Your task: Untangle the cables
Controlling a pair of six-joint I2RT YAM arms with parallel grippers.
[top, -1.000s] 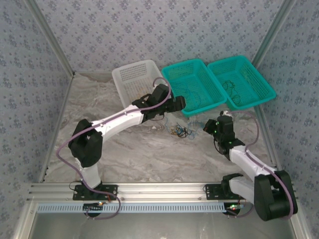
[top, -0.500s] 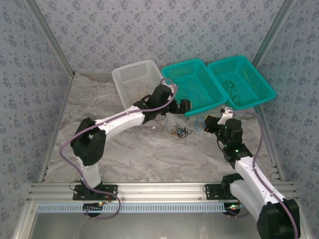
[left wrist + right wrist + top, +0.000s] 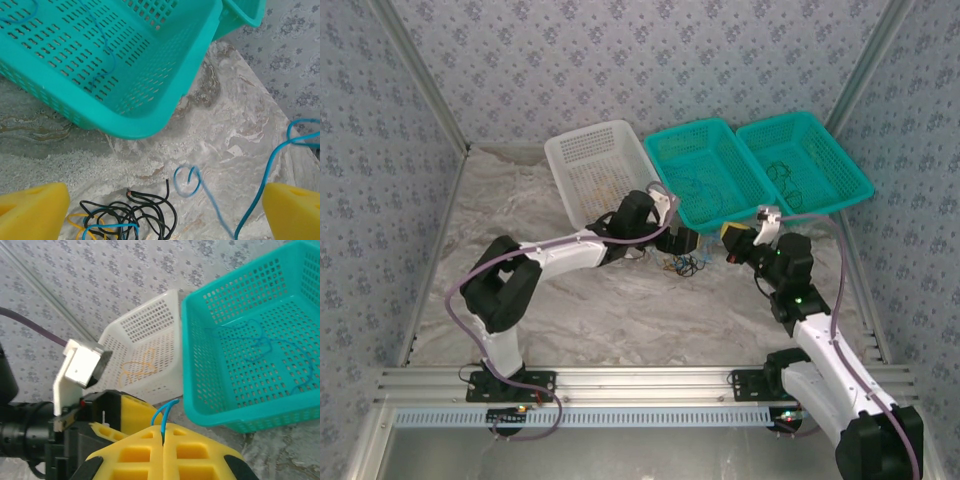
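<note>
Left tool (image 3: 678, 243) is spread wide open and holding nothing. It hangs low over the table (image 3: 570, 300), just off the near corner of the middle teal basket (image 3: 665, 160). On its wrist cam the yellow fingers (image 3: 30, 210) sit at the two bottom corners. The clump of cables (image 3: 127, 216) lies on the marble between them, closer to the left one. It's mostly black loops with a bit of yellow-orange and a short blue piece mixed in, and one bare wire end pokes up out of the pile. Just right of the clump a blue wire (image 3: 187, 180) makes a small loop on the table, then runs toward the right finger and climbs off the right edge.

Right tool (image 3: 162, 440) is clamped shut, pads pressed together, with a blue wire (image 3: 165, 412) pinched in the seam and sticking out the top. From the overhead cam the right tool (image 3: 733, 245) sits near the left one, facing it. The cables (image 3: 682, 264) are on the table between the two, nearer the left.

Further out, three baskets line the back:
- a white basket (image 3: 582, 150) with a yellow-orange wire in it
- the middle teal one with some blue wires
- the far-right teal basket (image 3: 845, 170) with dark wires
</note>
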